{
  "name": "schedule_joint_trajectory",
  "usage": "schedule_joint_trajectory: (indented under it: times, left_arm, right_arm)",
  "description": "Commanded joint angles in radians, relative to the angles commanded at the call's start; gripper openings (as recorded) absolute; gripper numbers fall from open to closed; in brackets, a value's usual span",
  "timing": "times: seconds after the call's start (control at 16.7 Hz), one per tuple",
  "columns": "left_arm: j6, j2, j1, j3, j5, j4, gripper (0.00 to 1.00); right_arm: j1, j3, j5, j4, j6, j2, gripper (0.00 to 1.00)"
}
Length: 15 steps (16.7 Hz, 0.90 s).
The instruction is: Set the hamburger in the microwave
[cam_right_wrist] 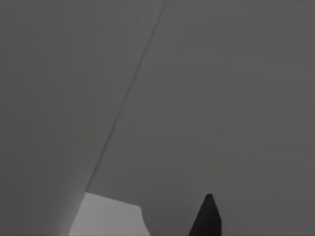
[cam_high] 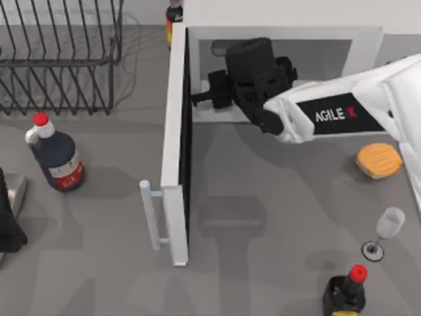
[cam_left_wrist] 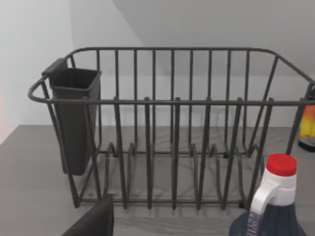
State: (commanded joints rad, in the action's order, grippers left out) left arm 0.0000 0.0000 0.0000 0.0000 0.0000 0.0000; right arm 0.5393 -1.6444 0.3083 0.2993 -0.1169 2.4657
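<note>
The hamburger [cam_high: 379,160], a round orange-tan bun, lies on the table at the right, beside my right arm's white forearm. The microwave [cam_high: 283,33] stands at the back centre, and its white door [cam_high: 174,131] is swung wide open toward the front. My right gripper [cam_high: 200,99] reaches into the left part of the cavity, close to the hinge side of the door, and holds nothing that I can see. The right wrist view faces the grey cavity wall [cam_right_wrist: 197,98]. My left gripper [cam_high: 8,224] is parked at the table's left edge.
A black wire rack [cam_high: 59,59] [cam_left_wrist: 172,123] fills the back left. A dark bottle with a red cap [cam_high: 58,158] [cam_left_wrist: 270,206] stands in front of it. A wine glass [cam_high: 387,230] and another red-capped bottle [cam_high: 345,293] stand at the front right. The door's bar handle [cam_high: 150,214] juts left.
</note>
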Motion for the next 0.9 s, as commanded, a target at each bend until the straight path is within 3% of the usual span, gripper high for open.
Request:
schedule_joint_trajectory:
  times: [0.36,0.9]
  left_arm:
    - [0.0,0.0,0.0,0.0,0.0,0.0,1.0]
    - [0.0,0.0,0.0,0.0,0.0,0.0,1.0]
  right_arm:
    - [0.042,0.055,0.042,0.077,-0.026,-0.109,1.0]
    - [0.173,0.366,0.154,0.215,-0.105,-0.317,1.0]
